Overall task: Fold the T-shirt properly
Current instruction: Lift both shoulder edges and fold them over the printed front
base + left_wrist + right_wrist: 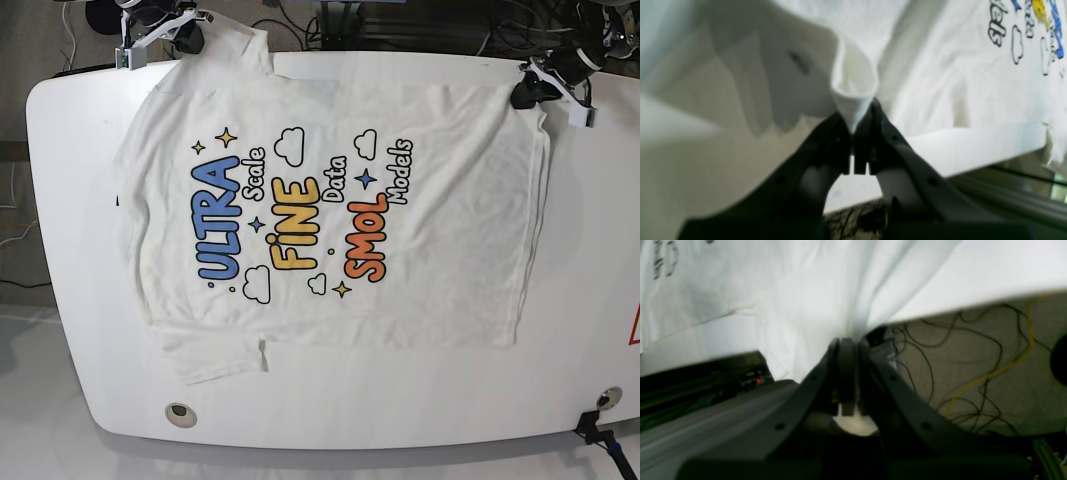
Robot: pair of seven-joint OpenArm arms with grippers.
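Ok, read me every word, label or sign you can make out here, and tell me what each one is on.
All on the T-shirt print:
"ULTRA", blue.
"Scale", black outline.
"FINE", yellow.
"Data", black outline.
"SMOL", orange.
"Models", black outline.
A red-edged sign at the base view's right edge is cut off, unreadable.
Wrist views show only blurred fragments of the same print.

Both wrist views are blurred. In the left wrist view the shirt print is cut off by the top and right edges, so only "els" and cloud outlines read. In the right wrist view the lettering at the top left corner is illegible. In the base view both arms are cropped at the top edge, and the table hides the shirt's underside.
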